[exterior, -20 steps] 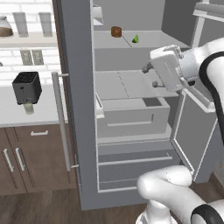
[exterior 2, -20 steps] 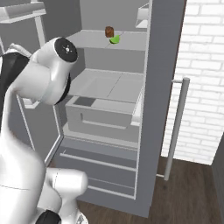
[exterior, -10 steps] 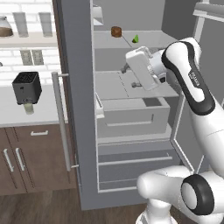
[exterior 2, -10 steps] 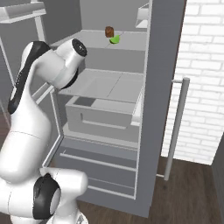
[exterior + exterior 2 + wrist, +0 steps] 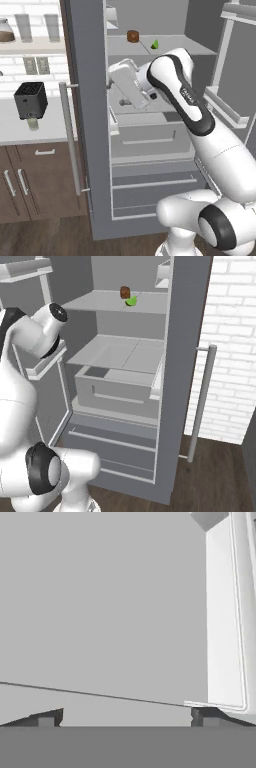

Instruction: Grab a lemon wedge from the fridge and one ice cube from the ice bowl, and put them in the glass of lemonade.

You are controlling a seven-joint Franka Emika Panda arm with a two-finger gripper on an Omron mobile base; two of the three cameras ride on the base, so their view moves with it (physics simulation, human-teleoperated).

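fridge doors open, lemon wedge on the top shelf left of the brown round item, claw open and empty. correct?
One thing is off: in the left base view the lemon wedge sits to the right of the brown round item, not left of it. The rest stands: the fridge is open, both items are on the top shelf, and the claw is open and empty.

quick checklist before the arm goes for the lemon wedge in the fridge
1. Fridge open, shelves exposed: ok.
2. Lemon wedge in sight on the upper shelf: ok.
3. Gripper open, nothing between the fingertips: ok.
4. Gripper level with the wedge: not ok; the hand sits in front of the fridge, outside the shelves.
5. Small brown item apart from the wedge: ok in the left base view, but close beside it, so approach from the wedge's open side.
6. Clearance between the hand and the shelf edge above: cannot tell.
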